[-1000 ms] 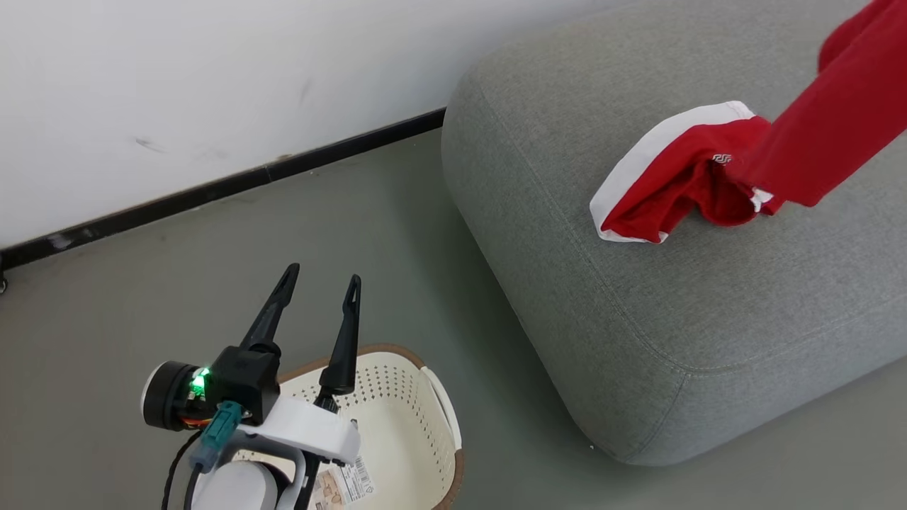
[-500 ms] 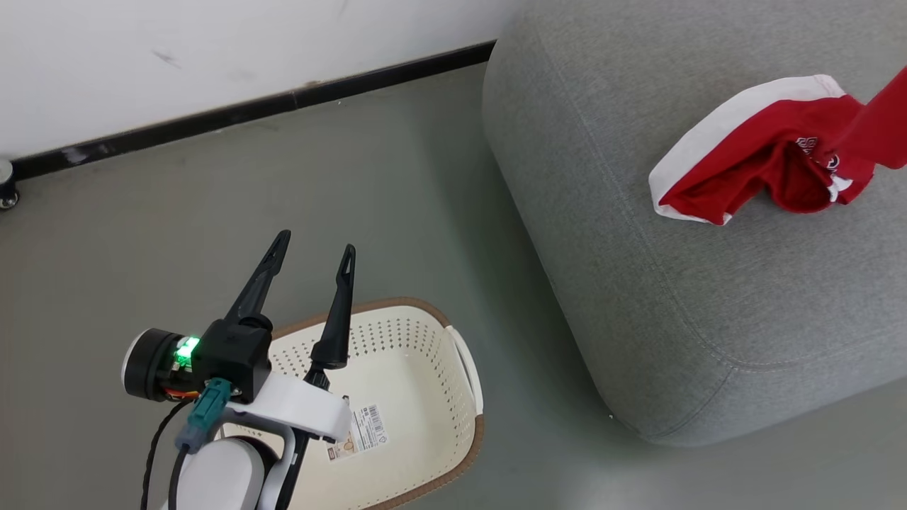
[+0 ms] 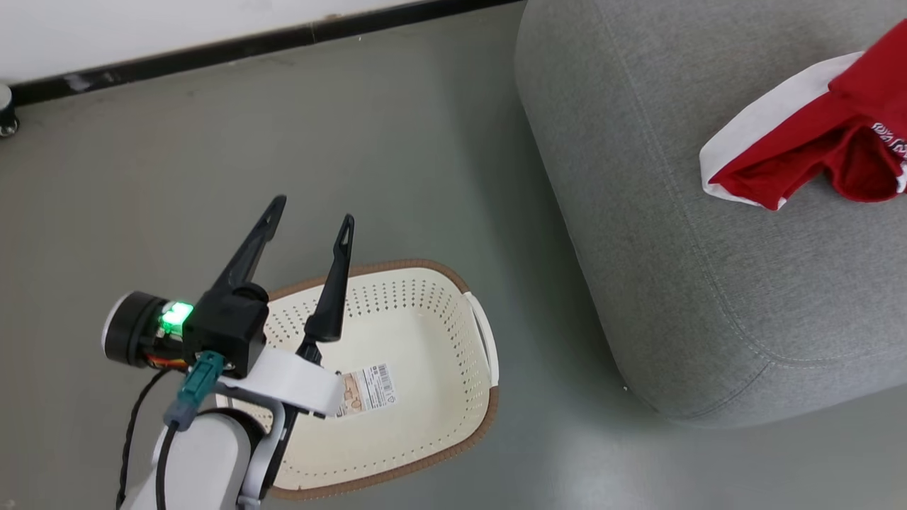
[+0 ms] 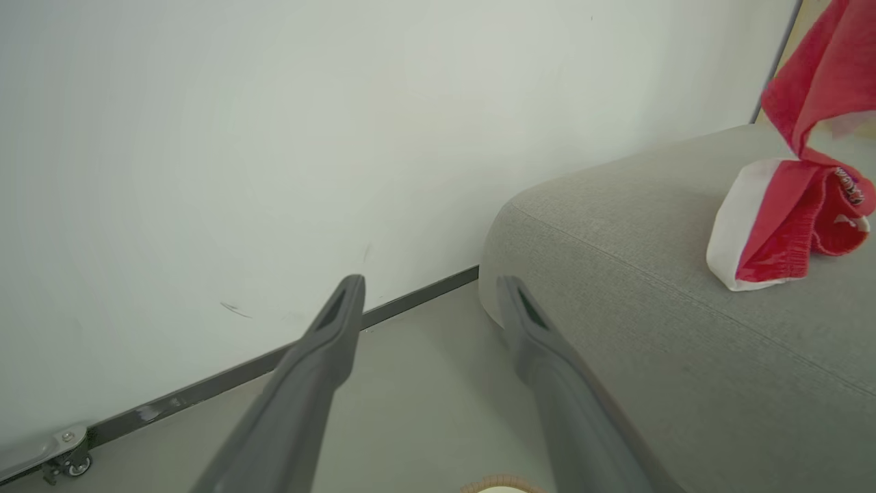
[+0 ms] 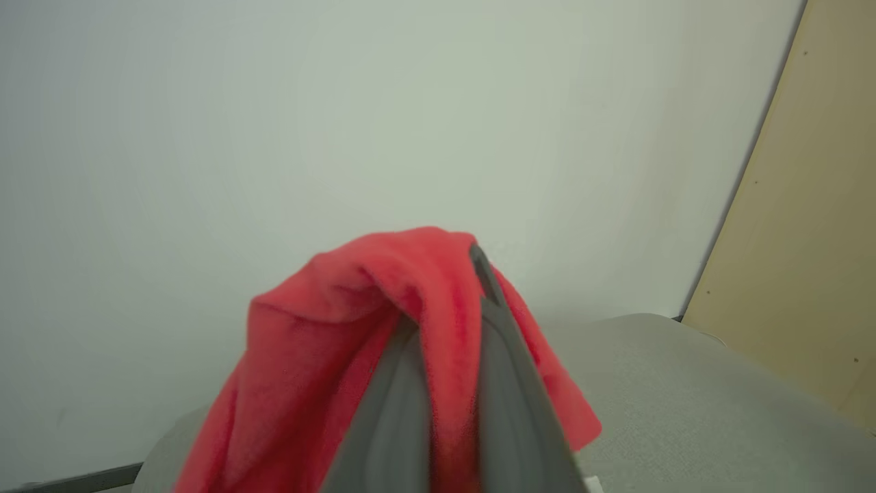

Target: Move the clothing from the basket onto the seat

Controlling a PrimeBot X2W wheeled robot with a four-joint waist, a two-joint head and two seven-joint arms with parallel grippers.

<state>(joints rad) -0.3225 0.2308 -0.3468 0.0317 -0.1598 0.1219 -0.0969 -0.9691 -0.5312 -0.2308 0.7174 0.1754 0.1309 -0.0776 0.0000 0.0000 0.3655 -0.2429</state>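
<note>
The cream perforated basket [image 3: 473, 333] stands on the floor with nothing in it but the barcode sticker [image 3: 365, 389]. My left gripper [image 3: 312, 211] hovers open above the basket's far left rim, nothing between its fingers; its wrist view shows the same gripper [image 4: 430, 282] open toward the wall. On the grey seat [image 3: 638, 248] lies the red garment with the white band [image 3: 776, 134], also visible from the left wrist [image 4: 773, 226]. The plain red garment [image 3: 879, 71] hangs over it at the right edge. My right gripper [image 5: 452, 287] is shut on that plain red fabric [image 5: 356, 287], above the seat [image 5: 684, 397].
A white wall with a black baseboard [image 3: 212, 46] runs behind the grey floor [image 3: 177, 156]. A small caster wheel [image 3: 6, 120] sits by the baseboard at far left. A tan wooden panel [image 5: 807, 239] stands to the right beyond the seat.
The head camera has swung, so seat and clothing slid to the right and more of the basket shows. The left gripper stays open over the basket.
</note>
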